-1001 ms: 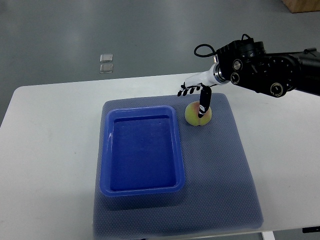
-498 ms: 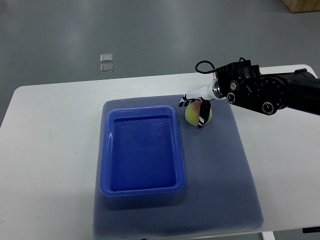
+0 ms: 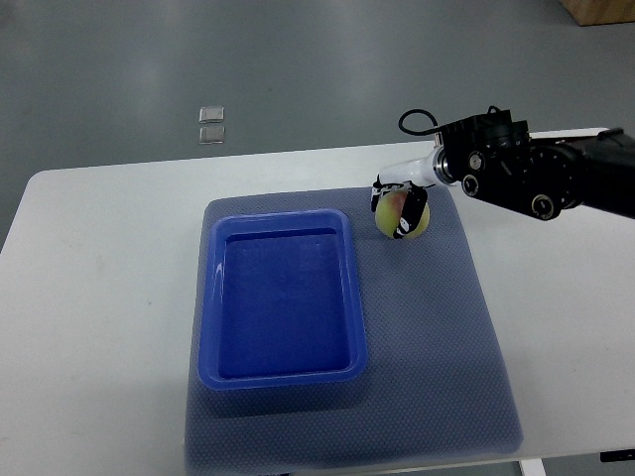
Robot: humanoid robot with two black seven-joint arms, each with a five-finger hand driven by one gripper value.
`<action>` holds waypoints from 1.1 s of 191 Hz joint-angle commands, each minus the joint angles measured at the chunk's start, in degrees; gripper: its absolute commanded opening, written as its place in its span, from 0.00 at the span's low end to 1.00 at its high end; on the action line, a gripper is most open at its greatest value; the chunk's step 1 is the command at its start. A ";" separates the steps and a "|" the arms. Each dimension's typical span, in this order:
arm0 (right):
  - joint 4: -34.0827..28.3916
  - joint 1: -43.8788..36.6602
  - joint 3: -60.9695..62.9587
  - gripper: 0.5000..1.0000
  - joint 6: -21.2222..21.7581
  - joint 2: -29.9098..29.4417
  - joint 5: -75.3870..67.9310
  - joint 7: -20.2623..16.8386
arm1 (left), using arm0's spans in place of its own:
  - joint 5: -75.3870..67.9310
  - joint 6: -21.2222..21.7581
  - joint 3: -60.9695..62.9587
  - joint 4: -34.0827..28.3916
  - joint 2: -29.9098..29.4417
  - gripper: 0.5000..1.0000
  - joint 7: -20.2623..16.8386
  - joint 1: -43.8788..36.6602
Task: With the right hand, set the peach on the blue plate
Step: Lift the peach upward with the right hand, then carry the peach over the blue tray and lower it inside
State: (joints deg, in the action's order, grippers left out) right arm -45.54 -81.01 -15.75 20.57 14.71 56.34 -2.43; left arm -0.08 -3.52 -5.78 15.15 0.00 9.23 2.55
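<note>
Top view: we note the right hand [image 3: 400, 206] reaching in from the right edge, its dark fingers [image 3: 418, 214] wrapped around the peach [image 3: 398, 212], so we read it as closed on the fruit. The peach sits over the grey mat [image 3: 437, 337], just beside the upper right corner of the blue plate [image 3: 210, 297] but outside its rim; we cannot tell whether it is lifted clear of the mat or resting on it. The plate holds nothing. The left arm does not show.

Progress, as we judge it: the grasp looks made, which is the first part. What is left is the carry leftward over the plate's rim, the lowering into the tray, and the release. The white table [image 3: 89, 317] around the mat bears nothing else
</note>
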 commanded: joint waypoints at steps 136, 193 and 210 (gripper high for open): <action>-28.12 -26.31 2.66 0.00 10.89 23.53 -9.05 -0.29 | -0.10 0.09 0.06 0.15 0.00 1.00 0.09 0.00; -17.57 -20.68 2.39 0.00 1.31 -0.73 -13.80 -0.03 | 0.08 0.09 0.06 -0.47 0.00 1.00 0.09 0.00; -10.98 -16.38 2.39 0.00 0.79 -9.08 -13.27 -0.03 | 0.08 0.09 0.24 -0.56 0.00 1.00 0.09 0.00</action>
State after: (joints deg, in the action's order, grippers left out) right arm -63.78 -102.09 -13.34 22.52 15.24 42.55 -2.49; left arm -0.04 -3.44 -5.70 14.69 0.00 9.33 2.53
